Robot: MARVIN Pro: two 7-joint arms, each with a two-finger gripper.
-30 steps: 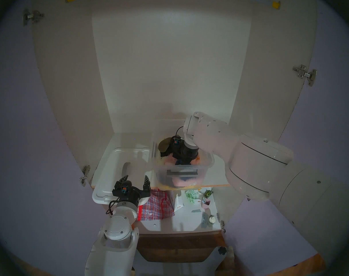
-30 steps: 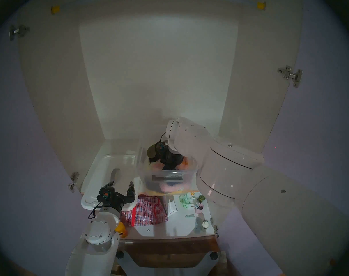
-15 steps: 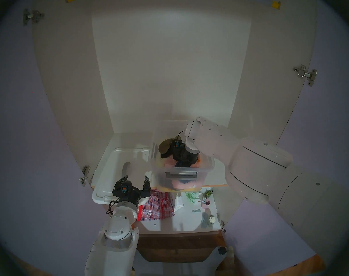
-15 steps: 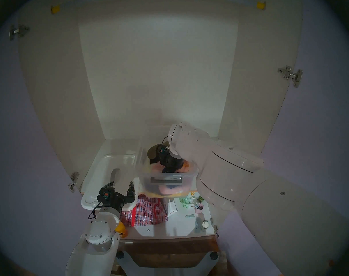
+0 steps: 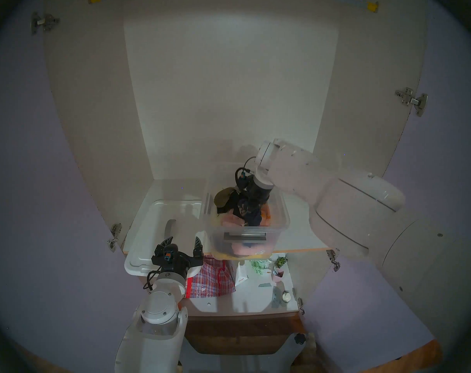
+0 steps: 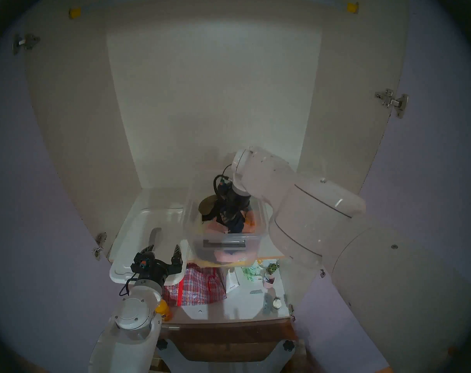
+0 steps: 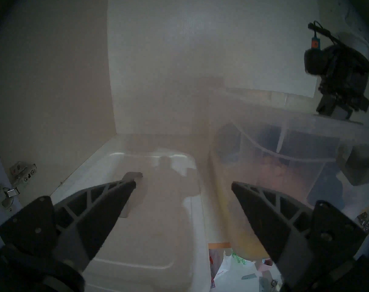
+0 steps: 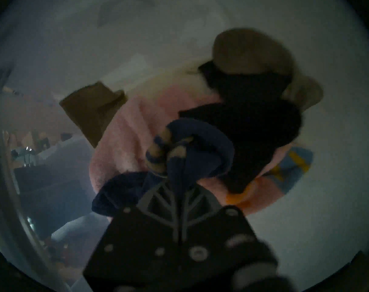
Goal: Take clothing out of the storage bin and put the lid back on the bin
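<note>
Pinching the navy clothing [image 8: 192, 150] tight, the right gripper [image 8: 176, 180] fingers are clenched on a fold of it, with the striped bit bunched right at the tips. From the head view the clothing [image 5: 249, 212] dangles just under those fingers, above the open storage bin [image 5: 278, 227]. Right below and around it sit a pink cloth [image 8: 124, 146], a black garment [image 8: 253, 133] and an olive-brown piece [image 8: 248, 51] further back, all piled inside the bin, so it's pretty crowded in there. More pink and yellow stuff shows through the clear front wall behind the grey latch bar [image 5: 244, 235].

Off to the side, the left gripper [image 5: 184, 244] has its fingers spread wide with nothing in them. Just ahead of those fingers lies the white lid [image 5: 148, 229], flat on the shelf beside the bin, its grey strap handle [image 5: 169, 227] facing up.

Lower down, a red plaid bag [image 5: 211, 278] and small clutter sit on the desk [image 5: 255, 302].
</note>
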